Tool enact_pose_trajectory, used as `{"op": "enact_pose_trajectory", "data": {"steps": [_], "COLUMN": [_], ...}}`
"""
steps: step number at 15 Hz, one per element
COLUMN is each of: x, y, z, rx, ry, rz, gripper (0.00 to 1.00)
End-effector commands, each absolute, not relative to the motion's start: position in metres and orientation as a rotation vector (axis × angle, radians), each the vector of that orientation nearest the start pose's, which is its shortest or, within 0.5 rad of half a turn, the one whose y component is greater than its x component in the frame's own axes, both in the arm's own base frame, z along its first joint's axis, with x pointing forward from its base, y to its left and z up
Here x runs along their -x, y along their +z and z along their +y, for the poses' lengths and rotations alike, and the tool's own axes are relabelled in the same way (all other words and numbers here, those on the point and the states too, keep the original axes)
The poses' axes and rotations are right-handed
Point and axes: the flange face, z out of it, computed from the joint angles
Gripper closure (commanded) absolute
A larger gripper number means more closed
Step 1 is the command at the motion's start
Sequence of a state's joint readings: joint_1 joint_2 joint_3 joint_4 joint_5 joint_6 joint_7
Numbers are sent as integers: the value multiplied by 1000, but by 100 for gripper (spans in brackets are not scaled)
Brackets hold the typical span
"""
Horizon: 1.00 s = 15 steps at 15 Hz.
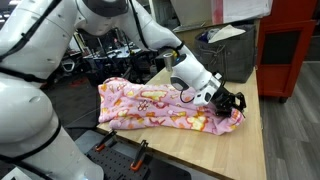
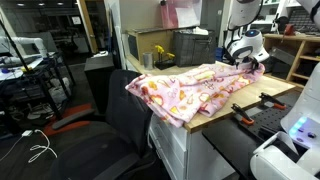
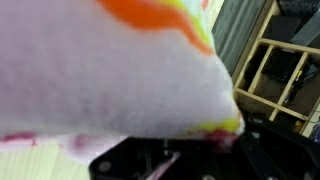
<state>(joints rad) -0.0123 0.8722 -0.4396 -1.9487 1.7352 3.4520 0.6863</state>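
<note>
A pink blanket point(image 1: 160, 105) with yellow and orange prints lies spread over the wooden table point(image 1: 250, 140); one edge hangs off the table side point(image 2: 165, 100). My gripper point(image 1: 232, 103) sits at the blanket's far corner, shut on a fold of the cloth. In the wrist view the blanket point(image 3: 110, 70) fills most of the picture, blurred and very close, with its yellow and red edge pinched at the dark gripper point(image 3: 200, 150) along the bottom. The fingertips themselves are hidden by cloth.
A dark bin with white sheets point(image 1: 228, 50) stands on the back end of the table. A red cabinet point(image 1: 295, 55) is at the back. Black clamps point(image 1: 135, 155) sit on a black plate just in front of the table. A wooden shelf frame point(image 3: 275, 70) shows beside the gripper. A black chair point(image 2: 120, 120) stands near the hanging cloth.
</note>
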Motion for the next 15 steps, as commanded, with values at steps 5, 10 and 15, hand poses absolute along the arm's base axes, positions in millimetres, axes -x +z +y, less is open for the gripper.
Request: {"op": "enact_pose_trajectory", "data": {"steps": [5,10,15], "x": [-411,-412,-415], "y": [193,210,220], "z": [-329,-330,-324], "rx": [504,403,378], "ry": [-960,-947,-924], "rz": [2871,2840,2820], "gripper": [98,98,44]}}
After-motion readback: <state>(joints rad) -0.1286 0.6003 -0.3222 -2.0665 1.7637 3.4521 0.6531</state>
